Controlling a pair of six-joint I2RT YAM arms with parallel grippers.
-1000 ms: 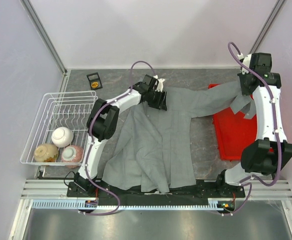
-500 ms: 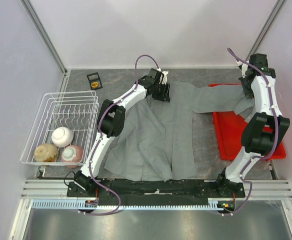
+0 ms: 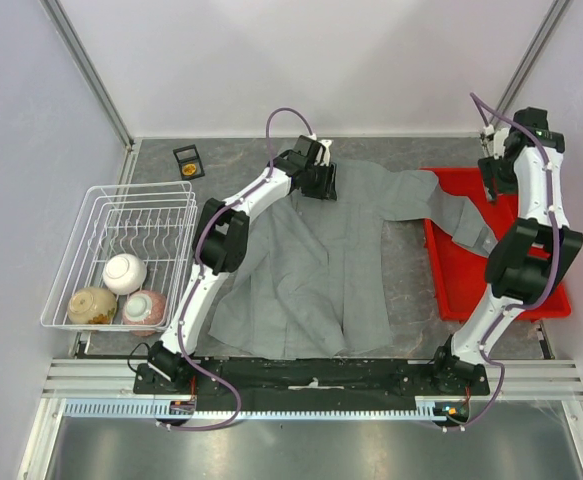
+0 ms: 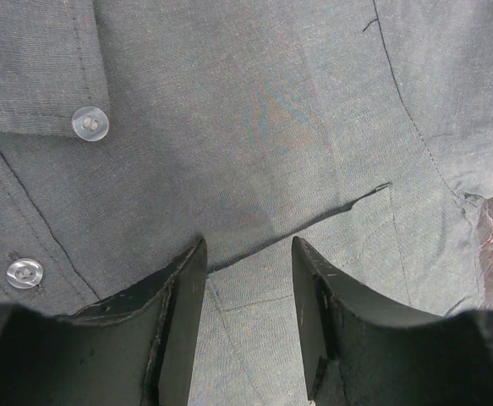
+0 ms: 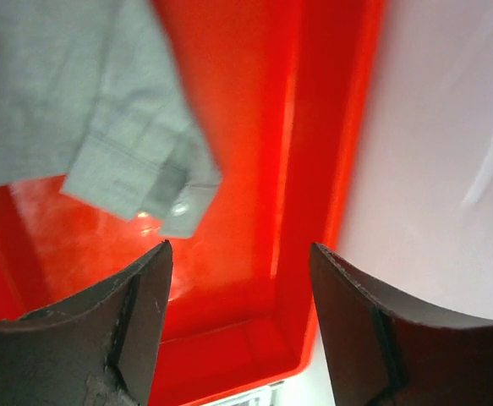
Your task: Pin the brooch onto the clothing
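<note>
Brooch sits in a small black box, back-left, well apart from the shirt. L gripper on the shirt, fingers part spread, pinching nothing. R gripper over the red tray — fingers wide, empty.

Brooch tiny, detail unreadable, shirt cuff blurred

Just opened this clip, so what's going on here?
Two robot arms are working over a grey shirt spread on the table. The left gripper is open at the collar end, low over the cloth near the buttons. The right gripper hangs open and empty above the red tray, where a sleeve cuff lies. The brooch sits apart in a small black case at the table's far left, so pinning has not begun.
</note>
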